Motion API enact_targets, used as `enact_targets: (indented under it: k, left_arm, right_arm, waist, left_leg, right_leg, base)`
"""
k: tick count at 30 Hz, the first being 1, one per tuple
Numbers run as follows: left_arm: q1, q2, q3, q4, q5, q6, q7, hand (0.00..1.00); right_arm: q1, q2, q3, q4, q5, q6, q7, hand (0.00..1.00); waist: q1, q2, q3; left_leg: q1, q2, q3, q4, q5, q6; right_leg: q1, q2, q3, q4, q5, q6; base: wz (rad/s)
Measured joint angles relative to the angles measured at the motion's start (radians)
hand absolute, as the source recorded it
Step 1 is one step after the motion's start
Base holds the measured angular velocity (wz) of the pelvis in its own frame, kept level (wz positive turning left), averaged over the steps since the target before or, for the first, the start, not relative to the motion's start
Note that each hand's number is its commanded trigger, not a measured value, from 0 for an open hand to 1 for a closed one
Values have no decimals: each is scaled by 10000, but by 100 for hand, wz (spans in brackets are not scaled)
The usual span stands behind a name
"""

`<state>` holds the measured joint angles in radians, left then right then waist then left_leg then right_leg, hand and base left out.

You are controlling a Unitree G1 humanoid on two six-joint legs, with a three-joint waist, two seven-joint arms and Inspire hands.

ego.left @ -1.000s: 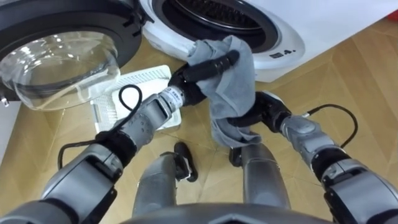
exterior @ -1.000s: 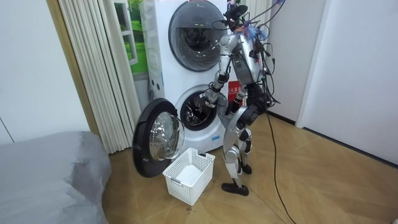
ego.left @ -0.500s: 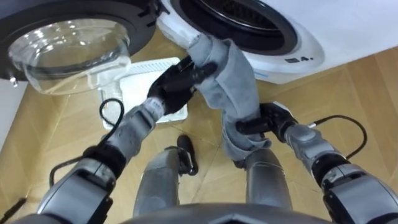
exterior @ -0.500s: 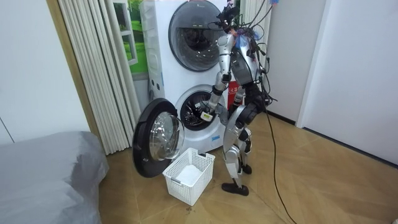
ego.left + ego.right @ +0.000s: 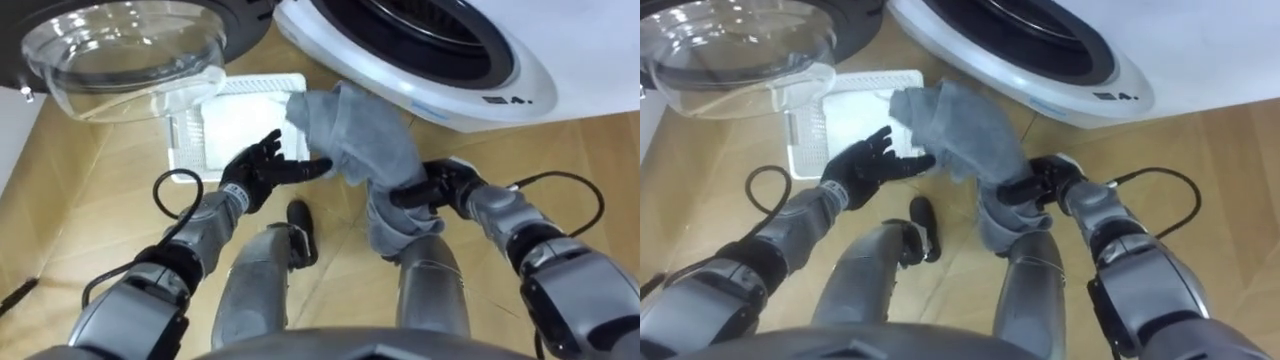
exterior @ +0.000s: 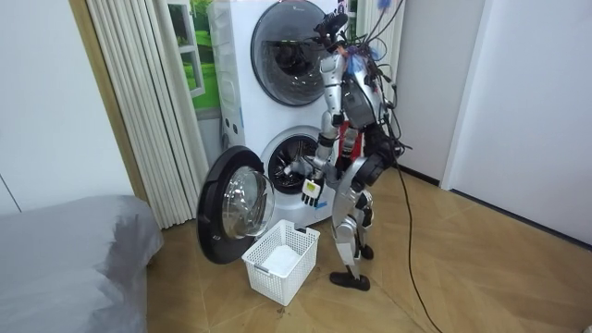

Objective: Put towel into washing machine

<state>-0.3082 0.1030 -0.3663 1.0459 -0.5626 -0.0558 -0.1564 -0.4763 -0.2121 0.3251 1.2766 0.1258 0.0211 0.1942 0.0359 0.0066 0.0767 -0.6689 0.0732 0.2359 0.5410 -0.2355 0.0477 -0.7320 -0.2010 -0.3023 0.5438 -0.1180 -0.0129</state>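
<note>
— Before the open washing machine (image 5: 440, 70), where is your towel (image 5: 360, 150) hanging?
— Your right hand (image 5: 428, 190) is clutching it just outside the machine; your left hand (image 5: 255, 172) is holding its fingers wide beside it.

The towel (image 5: 360, 140) is soft grey cloth, matt and creased, against the matt black shells of my left hand (image 5: 258, 172) and right hand (image 5: 432, 188). The washer (image 5: 440, 95) has a smooth, glossy white front, and its door (image 5: 120, 45) holds a clear glass bowl that shines inside a dark, glossy rim. The basket (image 5: 185, 135) looks like white plastic lattice with a dull finish, and the floor (image 5: 90, 210) is pale wood in smooth boards with a faint sheen.
</note>
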Motion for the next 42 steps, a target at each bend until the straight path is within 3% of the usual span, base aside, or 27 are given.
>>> enact_targets:
  k: [6, 13, 17, 21, 27, 33, 37, 42]
  left_arm:
    - [102, 54, -256, 239, 552, 137, 269, 0]
    - [76, 29, -301, 299, 601, 373, 275, 0]
    - [-74, -108, -306, 295, 861, 502, 289, 0]
    - [-20, -93, -234, 343, 871, 548, 367, 0]
    - [588, -3, -270, -274, 864, 649, 441, 0]
    - [744, 125, -274, -473, 1065, 631, 378, 0]
    - [855, 238, -227, -689, 1214, 642, 372, 0]
    - [874, 197, -101, -716, 1219, 668, 731, 0]
  right_arm:
    - [-140, -212, -159, 290, 1667, 255, 43, 100]
    - [-427, -293, -901, 754, 3246, 545, 183, 100]
    - [-944, -735, -1346, 867, 4148, 722, 184, 100]
    - [-1194, -1070, -1539, 847, 4817, 820, 195, 100]
    - [-1408, -1184, -1539, 848, 5650, 1330, 203, 100]
    - [-1688, -1252, -1546, 848, 7262, 1660, 407, 100]
    - [-2033, -1367, -1750, 793, 8425, 2094, 382, 100]
    - [-2408, -1368, -2207, 392, 10306, 2605, 114, 100]
  waist:
    - [50, -216, 2]
    - [99, -223, -3]
    - [167, -261, -2]
    - [287, -404, -4]
    - [323, -617, -18]
    - [264, -984, -24]
    - [276, -1186, -37]
    - [174, -1223, -31]
  left_leg:
    - [-228, -30, -29, 81, 87, 105]
    - [-396, -5, -246, 166, 140, 34]
    - [-440, -172, -203, 353, 143, 37]
    - [-435, -174, -198, 444, 150, 26]
    - [-465, -165, -253, 437, 177, 24]
    - [-546, -178, -292, 465, 194, 19]
    - [-582, -203, -284, 610, 199, 34]
    - [-630, -255, -201, 826, 223, 111]
  right_leg:
    - [-97, -123, -125, 83, -39, -9]
    - [-120, -134, -363, 137, -87, -91]
    - [-363, -391, -239, 678, -319, -77]
    - [-365, -433, -243, 817, -411, -129]
    - [-372, -462, -257, 929, -439, -157]
    - [-395, -536, -388, 985, -458, -186]
    - [-398, -603, -423, 1038, -481, -148]
    - [-395, -803, -480, 1308, -542, -121]
  base:
    - [12]
    - [7]
    - [9]
    - [4]
    - [5]
    - [4]
    - [4]
    - [8]
